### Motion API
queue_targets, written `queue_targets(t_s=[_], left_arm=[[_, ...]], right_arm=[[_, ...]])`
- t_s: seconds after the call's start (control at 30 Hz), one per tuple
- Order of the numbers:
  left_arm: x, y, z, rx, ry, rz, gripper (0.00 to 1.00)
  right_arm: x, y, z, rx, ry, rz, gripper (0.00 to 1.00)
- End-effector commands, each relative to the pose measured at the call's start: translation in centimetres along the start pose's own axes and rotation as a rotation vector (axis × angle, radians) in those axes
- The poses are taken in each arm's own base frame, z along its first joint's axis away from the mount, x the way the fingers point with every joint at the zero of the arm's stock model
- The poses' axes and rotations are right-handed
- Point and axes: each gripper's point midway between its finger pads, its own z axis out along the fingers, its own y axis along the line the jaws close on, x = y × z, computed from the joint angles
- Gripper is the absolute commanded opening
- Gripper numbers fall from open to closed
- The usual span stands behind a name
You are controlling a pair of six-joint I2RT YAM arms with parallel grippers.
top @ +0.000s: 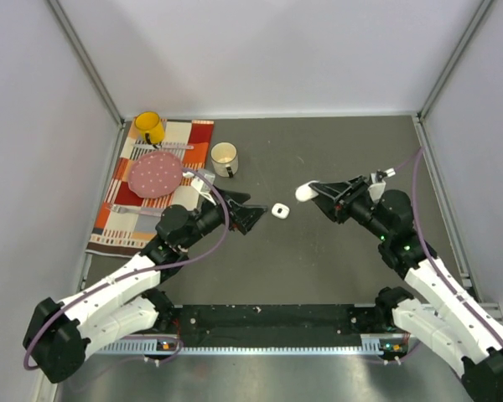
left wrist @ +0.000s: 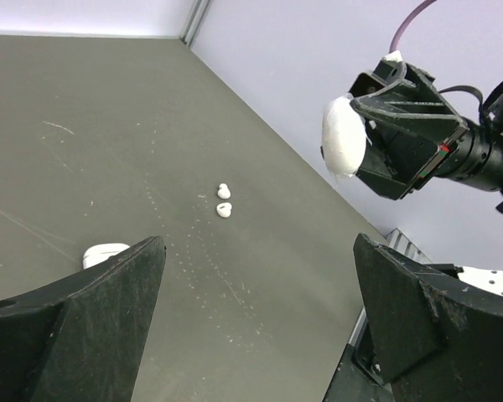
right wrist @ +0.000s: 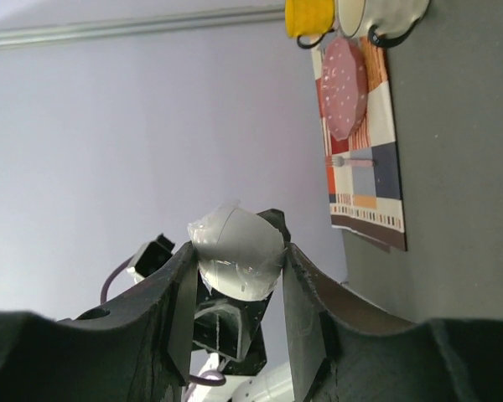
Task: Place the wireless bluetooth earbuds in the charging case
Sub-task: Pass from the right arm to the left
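Two tiny white earbuds point(left wrist: 224, 192) point(left wrist: 224, 210) lie close together on the dark table. My right gripper point(top: 308, 193) hangs above the table, shut on a white, pebble-shaped charging case point(right wrist: 237, 251), which the left wrist view shows from the front point(left wrist: 344, 138). A second small white case point(top: 279, 210) sits on the table between the two arms, partly hidden behind my left finger point(left wrist: 105, 251). My left gripper point(top: 247, 216) is high over the table with its jaws wide open and nothing between them point(left wrist: 258, 247). The earbuds do not show in the top view.
A striped placemat point(top: 126, 213) at the back left carries a yellow mug point(top: 149, 127), a pink dotted plate point(top: 156, 174) and a fork. A white mug point(top: 225, 157) stands beside it. Grey walls enclose the table on three sides.
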Motion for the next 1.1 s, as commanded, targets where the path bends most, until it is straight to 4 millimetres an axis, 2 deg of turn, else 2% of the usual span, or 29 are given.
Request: queue_targets(t_s=[0.0,0.2,0.53,0.67,0.97,1.07], left_arm=[[-3.2,-2.9,1.0,0.090,-0.109,-0.002,0.99],[-2.9,-4.1,2.0,0.126,-0.132,-0.031,0.99],[-1.6,-5.3,4.8,0.177,-0.114,-0.085,0.92],[-1.3,-5.4,5.8,0.175,-0.112,-0.087,0.86],[-0.8,-5.7,7.1,0.179,-0.118,-0.094,0.62],[-0.7,-5.5,7.3,0.171,-0.127,-0.099,0.57]], right_arm=[[0.8,2.5,0.7,-0.112,-0.007,0.016,0.00],[1.8,2.9,1.5,-0.114,0.029,0.027,0.00],[3.0,2.9,2.0,-0.119,0.069,0.042,0.00],[3.2,2.7,2.0,-0.102,0.073,0.043,0.00],[3.5,2.6,1.9,-0.095,0.092,0.049,0.00],[3.6,2.6,1.9,-0.095,0.093,0.049,0.00]])
